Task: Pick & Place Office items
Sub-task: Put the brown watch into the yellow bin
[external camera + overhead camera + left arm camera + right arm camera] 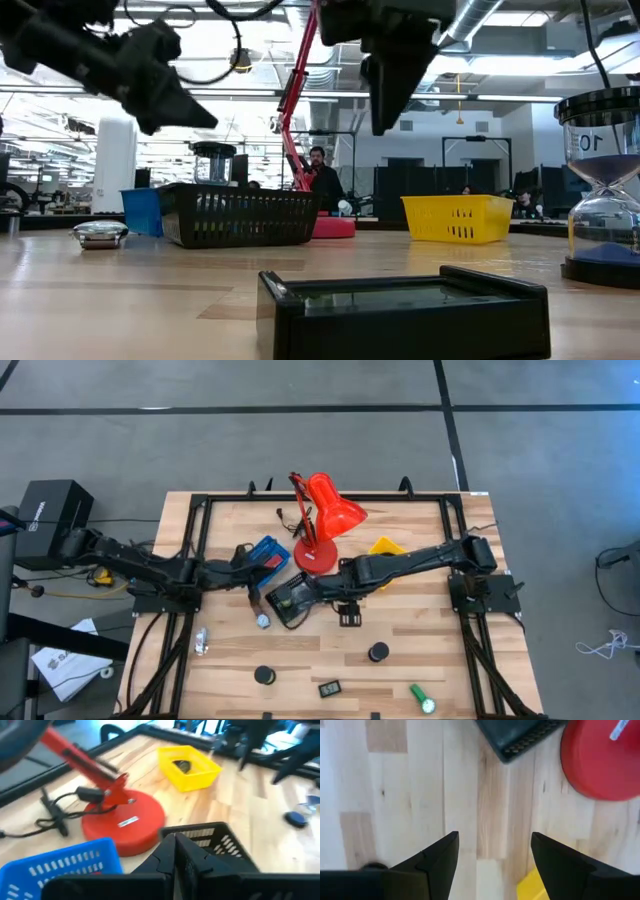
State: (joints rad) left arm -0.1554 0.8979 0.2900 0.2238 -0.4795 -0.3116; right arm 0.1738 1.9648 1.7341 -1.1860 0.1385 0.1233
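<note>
three trays [268, 552], one red lamp [325, 520], two black discs [378, 652], one green cylinder [421, 697]

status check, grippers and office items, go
Left gripper shut, empty, near blue tray. Right gripper open, empty, over bare table by black tray. Office items such as green cylinder loose on table. Red lamp mid-table.

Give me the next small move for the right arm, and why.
Probably lower the right gripper toward an item. Its fingers are open with only bare table between them, beside the black tray and the red lamp base. Loose items remain, such as the black disc and the green cylinder. The left gripper is shut and holds nothing, near the blue tray.
</note>
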